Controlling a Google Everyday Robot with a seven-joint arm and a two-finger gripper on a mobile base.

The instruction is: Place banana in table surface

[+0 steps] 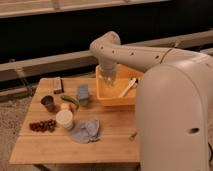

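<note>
I am hovering the pincer [108, 80], fingers together, over the yellow tub's [112, 98] left end; the banana [127, 88] is lying inside at three o'clock, long axis pointing toward one o'clock, off the worktop [110, 137].

Gripper [108, 80] hangs over left end of tub [102, 94], tub at back right of surface [115, 140]. Banana [127, 88] inside tub, right of gripper. Cup [64, 120], cloth [85, 131] front left; sponge [83, 93] left of tub.
</note>
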